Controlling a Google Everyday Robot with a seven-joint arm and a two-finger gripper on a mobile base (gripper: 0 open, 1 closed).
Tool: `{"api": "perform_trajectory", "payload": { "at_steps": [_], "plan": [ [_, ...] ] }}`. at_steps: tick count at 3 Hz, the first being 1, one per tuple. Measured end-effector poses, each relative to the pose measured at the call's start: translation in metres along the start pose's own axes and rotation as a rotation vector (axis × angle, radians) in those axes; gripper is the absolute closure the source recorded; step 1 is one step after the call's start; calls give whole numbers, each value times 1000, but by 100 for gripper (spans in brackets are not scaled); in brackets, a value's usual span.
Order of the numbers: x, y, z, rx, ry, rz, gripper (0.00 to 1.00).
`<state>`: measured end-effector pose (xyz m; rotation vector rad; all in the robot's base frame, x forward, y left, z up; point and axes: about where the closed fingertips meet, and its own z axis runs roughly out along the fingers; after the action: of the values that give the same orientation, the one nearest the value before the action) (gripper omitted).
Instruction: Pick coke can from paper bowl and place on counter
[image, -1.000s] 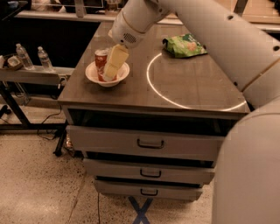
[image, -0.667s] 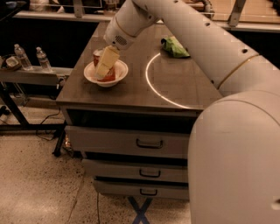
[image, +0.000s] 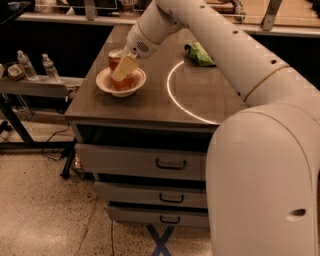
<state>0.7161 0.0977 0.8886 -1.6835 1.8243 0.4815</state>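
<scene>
The coke can (image: 116, 59), red with a silver top, stands upright in the off-white paper bowl (image: 106, 85) at the left side of the counter (image: 145, 102). My gripper (image: 125, 68) hangs from the white arm that reaches in from the right. It is down at the can's right side, with its pale tip over the can's front, just above the bowl. The can's middle is hidden by the gripper; its lower part shows in the bowl.
A thin white circle mark (image: 171, 95) is on the counter right of the bowl, with a green bag (image: 200, 54) behind it. Grey drawers (image: 170, 163) are below. Two water bottles (image: 26, 65) stand on a low shelf at the left.
My arm fills more of the frame. The gripper stays at the can in the bowl, slightly lower against it.
</scene>
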Motion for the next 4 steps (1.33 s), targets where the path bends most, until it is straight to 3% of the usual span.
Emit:
{"api": "perform_trajectory", "payload": {
  "at_steps": [1, 2, 3, 4],
  "plan": [
    [-3, 6, -12, -29, 30, 34, 70],
    [-18, 19, -53, -68, -11, 69, 99],
    [-40, 14, -102, -30, -101, 62, 100],
    [-40, 13, -102, -29, -102, 62, 100]
  ]
}}
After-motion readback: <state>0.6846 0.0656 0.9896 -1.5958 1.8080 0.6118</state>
